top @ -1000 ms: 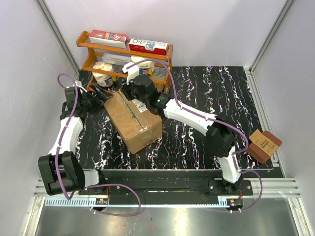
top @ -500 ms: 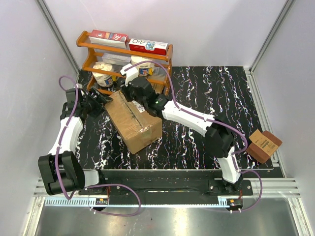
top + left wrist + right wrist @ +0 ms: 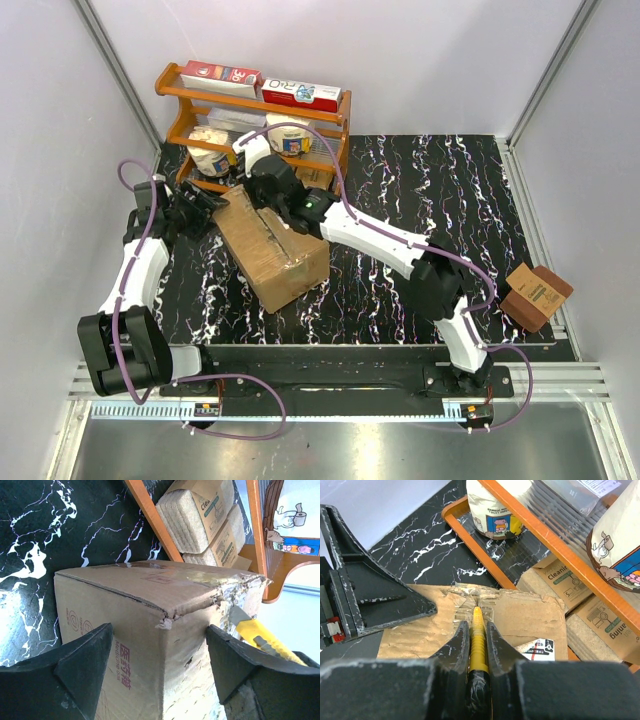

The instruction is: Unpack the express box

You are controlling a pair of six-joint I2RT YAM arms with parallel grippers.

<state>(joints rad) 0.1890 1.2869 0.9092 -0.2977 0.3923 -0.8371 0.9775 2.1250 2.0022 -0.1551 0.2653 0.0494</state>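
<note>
The express box point(image 3: 275, 250), a brown carton with a white label, lies at an angle on the black marbled table, just in front of the rack. My left gripper point(image 3: 203, 207) has its jaws wide apart over the box's far-left corner point(image 3: 150, 610), one finger point(image 3: 85, 660) pressed against each side face. My right gripper point(image 3: 262, 178) is over the box's far end, shut on a yellow utility knife point(image 3: 477, 640). The knife tip sits in the torn top seam of the box point(image 3: 530, 615), near the far edge. The same knife point(image 3: 255, 632) shows past the corner in the left wrist view.
An orange wooden rack point(image 3: 250, 112) stands right behind the box, with red-and-white boxes point(image 3: 220, 75) on top and toilet-paper packs and tan cartons point(image 3: 560, 580) on its lower shelves. A small brown carton point(image 3: 537, 295) sits at the table's right edge. White walls enclose the table.
My right gripper has kept the knife at nearly the same spot on the box's top seam. The left jaws have narrowed onto the box's corner.
</note>
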